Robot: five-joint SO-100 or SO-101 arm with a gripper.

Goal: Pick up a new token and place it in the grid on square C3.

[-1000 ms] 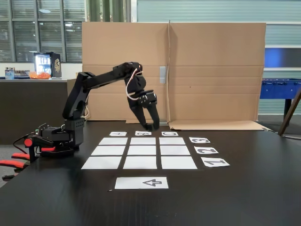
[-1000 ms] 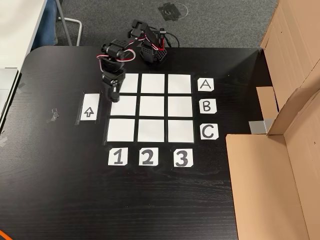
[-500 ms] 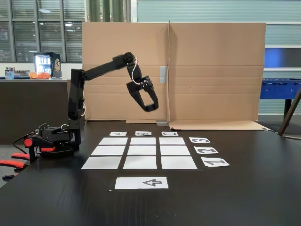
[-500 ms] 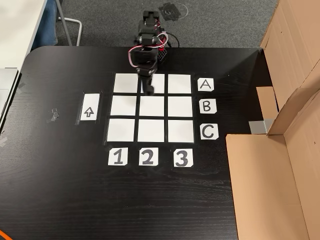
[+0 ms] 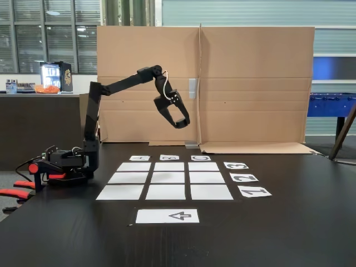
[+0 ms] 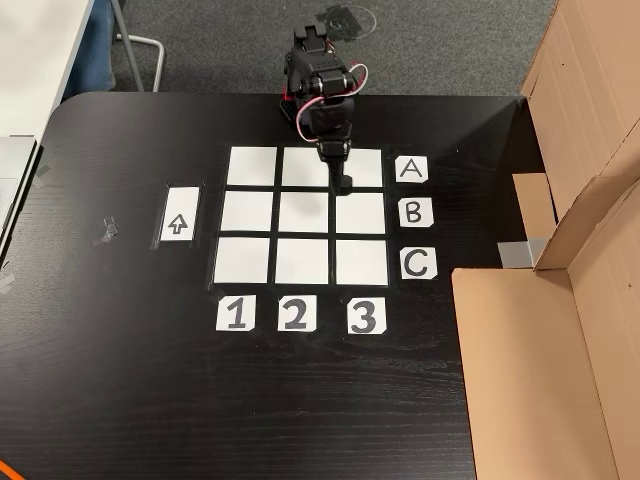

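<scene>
My fingers [image 5: 180, 123] hang high mid-frame, seemingly pinching the token [image 6: 345, 186], though I can't tell; a loose grip could drop it short of square C3 [image 6: 361, 262].

Tool [image 5: 181, 123] tips tiny, dark; token perhaps held, cannot tell.

White paper grid [image 6: 305, 215] on smooth, faintly glossy black table [image 6: 150, 380].

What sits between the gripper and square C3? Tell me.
In a fixed view from above, only bare square B3 lies between the raised gripper and square C3.
</scene>
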